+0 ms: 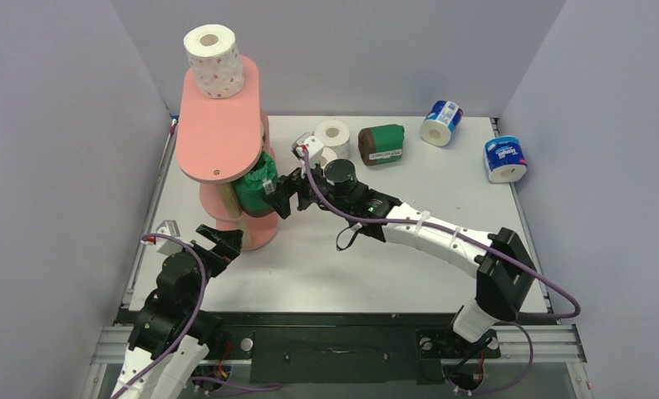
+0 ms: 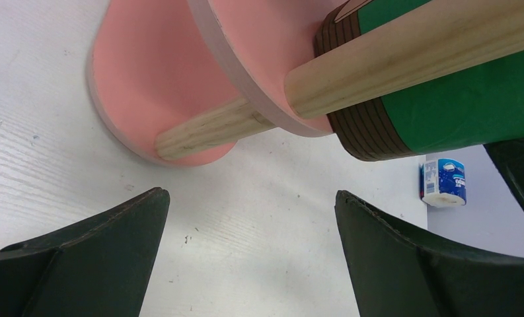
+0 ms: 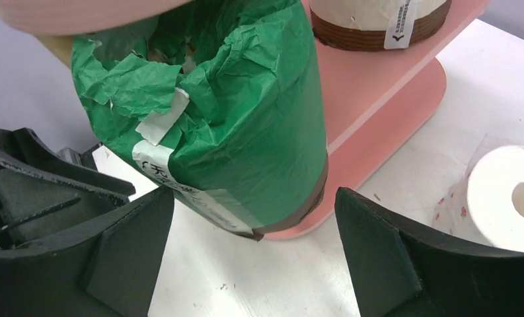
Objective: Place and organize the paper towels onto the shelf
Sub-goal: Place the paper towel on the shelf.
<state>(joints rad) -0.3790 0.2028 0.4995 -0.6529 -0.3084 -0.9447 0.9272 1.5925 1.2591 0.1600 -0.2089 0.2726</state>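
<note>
Top external view: the shelf stands by the left edge of the tabletop, with a dotted roll upright on its top board; a green roll sits on a tier under that board, at the end nearer the middle of the tabletop; the right hand is just beside this roll and released; the right wrist view shows its fingers spread with the roll between them, one finger clear of it, the other close by its label; behind it a brown-edged roll stands on a pink board; the left hand is low near the shelf's foot, also released, its fingers wide apart over bare tabletop; near the far edge stand a white roll and, toward the right edge from it, a second green roll on its side; a blue roll lies tilted at the far edge; another blue roll lies at the right edge, near the far right corner.
</note>
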